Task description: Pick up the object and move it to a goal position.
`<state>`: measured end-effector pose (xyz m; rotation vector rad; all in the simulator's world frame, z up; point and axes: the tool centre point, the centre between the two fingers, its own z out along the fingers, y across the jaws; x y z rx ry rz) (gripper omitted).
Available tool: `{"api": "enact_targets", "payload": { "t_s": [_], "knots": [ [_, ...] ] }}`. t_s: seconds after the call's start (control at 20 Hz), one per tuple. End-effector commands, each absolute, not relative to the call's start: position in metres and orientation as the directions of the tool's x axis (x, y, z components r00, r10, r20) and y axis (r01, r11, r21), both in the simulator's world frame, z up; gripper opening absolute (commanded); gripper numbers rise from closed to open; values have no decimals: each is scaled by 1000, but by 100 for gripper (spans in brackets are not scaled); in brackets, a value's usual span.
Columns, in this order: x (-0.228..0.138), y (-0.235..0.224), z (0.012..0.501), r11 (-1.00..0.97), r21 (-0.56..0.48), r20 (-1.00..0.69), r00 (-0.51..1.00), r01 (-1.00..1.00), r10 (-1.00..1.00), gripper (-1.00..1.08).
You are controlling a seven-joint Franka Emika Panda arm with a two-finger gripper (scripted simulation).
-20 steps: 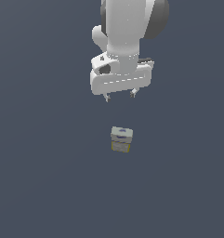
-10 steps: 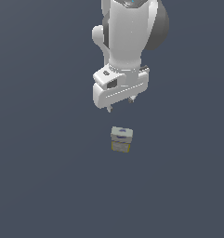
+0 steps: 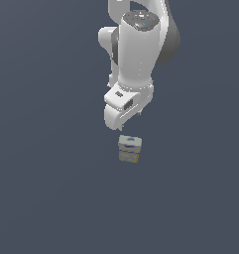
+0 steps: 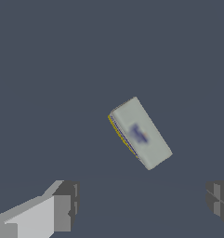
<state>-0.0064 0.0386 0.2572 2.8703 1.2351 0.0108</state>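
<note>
Yellow edge of object (image 4: 140,133) clearest from wrist, tool (image 4: 142,204) fingers spread.

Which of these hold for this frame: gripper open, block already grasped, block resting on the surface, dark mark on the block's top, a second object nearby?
1. The gripper is open. True.
2. The block is clamped between the fingers. False: it lies apart from them, ungrasped.
3. The block rests on the grey surface. True.
4. Its top carries a dark mark. True.
5. A second object lies beside it. False: only the one block shows.
</note>
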Motion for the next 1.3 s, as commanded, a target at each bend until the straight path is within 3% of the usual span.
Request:
{"api": "enact_targets", "payload": {
  "t_s": [0.0,0.75,1.25],
  "knots": [
    [-2,40,251,-633,17,-3,633,774,774,100],
    [18,45,213,-289,4,-5,289,957,957,100],
    [23,47,203,-178,0,0,178,984,984,100]
  ]
}}
